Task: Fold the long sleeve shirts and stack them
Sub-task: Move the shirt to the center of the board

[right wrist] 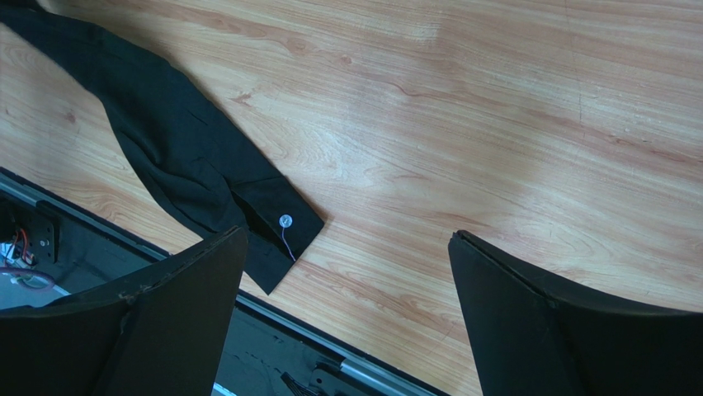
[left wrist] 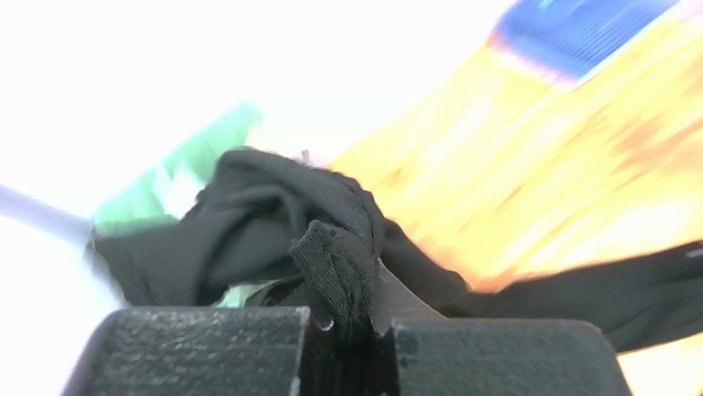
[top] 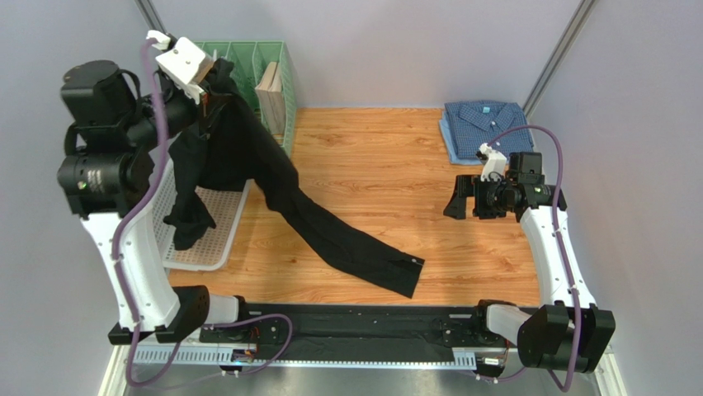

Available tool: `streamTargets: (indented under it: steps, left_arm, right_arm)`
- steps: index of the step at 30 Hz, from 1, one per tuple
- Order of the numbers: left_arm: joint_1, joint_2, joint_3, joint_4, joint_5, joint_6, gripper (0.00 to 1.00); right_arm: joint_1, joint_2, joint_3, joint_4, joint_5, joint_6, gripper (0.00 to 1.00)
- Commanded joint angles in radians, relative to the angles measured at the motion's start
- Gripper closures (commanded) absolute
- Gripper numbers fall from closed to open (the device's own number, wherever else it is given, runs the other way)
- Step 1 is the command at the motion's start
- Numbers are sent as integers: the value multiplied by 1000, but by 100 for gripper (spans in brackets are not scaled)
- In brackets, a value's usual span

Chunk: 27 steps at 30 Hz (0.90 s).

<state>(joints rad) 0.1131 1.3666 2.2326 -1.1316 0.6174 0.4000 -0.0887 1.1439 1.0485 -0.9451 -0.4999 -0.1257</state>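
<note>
Right wrist and top view show button [right wrist: 285,220] on black shirt [right wrist: 177,153].

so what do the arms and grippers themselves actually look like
Both match: the left arm and right arm have white links, chunky black joint housings and a purple cable looped alongside. The left gripper and right gripper have matt black, rough-textured fingers.

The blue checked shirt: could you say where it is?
Top view: the blue checked shirt lies folded far right on the wooden table, beyond the right gripper.
</note>
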Motion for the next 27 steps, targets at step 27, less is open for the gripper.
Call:
streamTargets:
  steps: [27]
  left_arm:
    - [-635, 402, 478, 1164, -128, -659, 100]
  right_arm:
    - [-16, 7, 33, 26, 12, -11, 0]
